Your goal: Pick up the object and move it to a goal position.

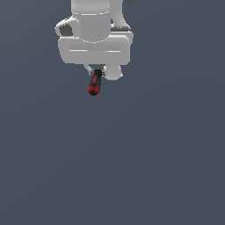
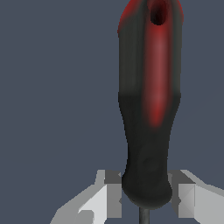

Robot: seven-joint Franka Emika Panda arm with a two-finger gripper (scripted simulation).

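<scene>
Screwdriver (image 1: 94,83) first: you have it clamped in the tool (image 1: 97,70), and in the exterior view it hangs just below the white hand, its red and black handle sticking out past the fingertips. It tilts slightly, with the red butt end as the part farthest from the tool. Nothing else touches it; all around it you see only the plain grey-blue surface (image 1: 132,167), and the pictures do not let you tell how far off that surface lies.

Look at the wrist view and you get the grip up close. The screwdriver (image 2: 148,109) runs lengthwise away from the tool (image 2: 146,197), and its black lower handle sits squarely between the two pale fingers (image 2: 107,199), one on each side, pressed against the narrow end of the handle. A thin dark shaft shows just at the picture's edge, pointing back into the tool. The red stripe runs along the middle of the handle, and a small dark hole marks the far red end.

Above the tool in the exterior view you see the bulky white wrist housing (image 1: 94,44) of the arm.
</scene>
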